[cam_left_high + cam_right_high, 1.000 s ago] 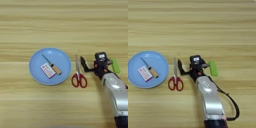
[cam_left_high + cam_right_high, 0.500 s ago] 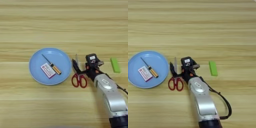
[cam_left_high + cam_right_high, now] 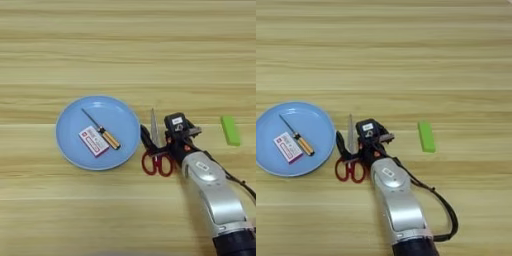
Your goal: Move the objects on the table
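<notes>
On the wooden table a round light-blue plate holds a small yellow-handled screwdriver and a red-and-white flat box. Red-handled scissors lie just right of the plate, blades pointing away from me. My right gripper hangs over the scissors with its fingers spread. One black finger is left of the blades, the other on their right side. A bright-green block lies apart to the right.
My silver forearm runs in from the bottom edge with a black cable looping on its right. Bare wood stretches across the far half of the table.
My gripper has travelled left, from beside the green block to over the scissors. The block now lies uncovered and has not moved.
</notes>
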### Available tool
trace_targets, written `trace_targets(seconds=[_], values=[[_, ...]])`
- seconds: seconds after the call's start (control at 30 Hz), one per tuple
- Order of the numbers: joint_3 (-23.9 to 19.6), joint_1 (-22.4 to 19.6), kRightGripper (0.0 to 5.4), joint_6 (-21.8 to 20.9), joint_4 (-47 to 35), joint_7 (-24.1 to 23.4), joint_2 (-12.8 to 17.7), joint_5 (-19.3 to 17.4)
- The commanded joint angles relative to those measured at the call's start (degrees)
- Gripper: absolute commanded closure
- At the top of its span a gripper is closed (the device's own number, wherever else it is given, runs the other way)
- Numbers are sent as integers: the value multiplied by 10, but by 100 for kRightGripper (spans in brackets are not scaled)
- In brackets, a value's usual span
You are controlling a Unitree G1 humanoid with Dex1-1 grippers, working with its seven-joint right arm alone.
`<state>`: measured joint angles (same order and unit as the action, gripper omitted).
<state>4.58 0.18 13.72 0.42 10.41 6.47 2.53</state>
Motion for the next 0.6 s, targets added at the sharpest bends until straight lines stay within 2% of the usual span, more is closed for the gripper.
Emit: trace_targets(seconds=[0.03, 0.2, 0.6], values=[[-6, -30, 3, -27, -12, -12, 8, 9], [-8, -24, 3, -31, -18, -23, 17, 26], [-31, -13, 3, -21, -49, -21, 36, 28]])
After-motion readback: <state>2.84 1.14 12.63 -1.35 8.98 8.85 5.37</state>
